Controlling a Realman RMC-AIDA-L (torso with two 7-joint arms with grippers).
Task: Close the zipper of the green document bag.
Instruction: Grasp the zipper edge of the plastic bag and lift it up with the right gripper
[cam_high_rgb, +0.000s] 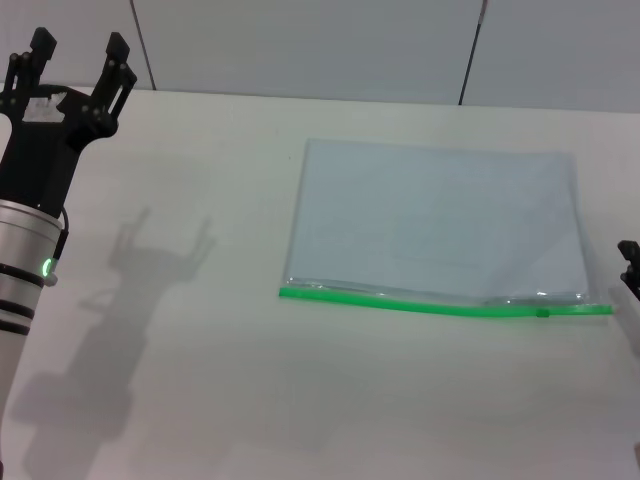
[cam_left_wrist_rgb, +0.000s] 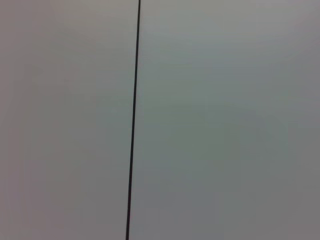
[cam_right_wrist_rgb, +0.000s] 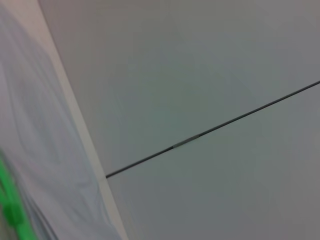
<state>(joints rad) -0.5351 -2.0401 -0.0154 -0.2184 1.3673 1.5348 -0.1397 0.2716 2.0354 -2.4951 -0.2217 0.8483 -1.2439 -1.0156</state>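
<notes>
Up at the far-left corner of the white surface (cam_high_rgb: 180, 350), left gripper (cam_high_rgb: 78, 60) raised, fingers spread, holding nothing. Right gripper (cam_high_rgb: 629, 262) barely in at the right edge (fingers impossible to judge), just beside the zipper's end. Between them, right of centre — the blue-grey document bag (cam_high_rgb: 435, 220), flat on the surface. Along its near edge, the zipper (cam_high_rgb: 440, 307), slider tab (cam_high_rgb: 543, 313) close to the right end.

Blue-grey bag (cam_high_rgb: 435, 215) (bright green zipper (cam_high_rgb: 440, 306)).
</notes>
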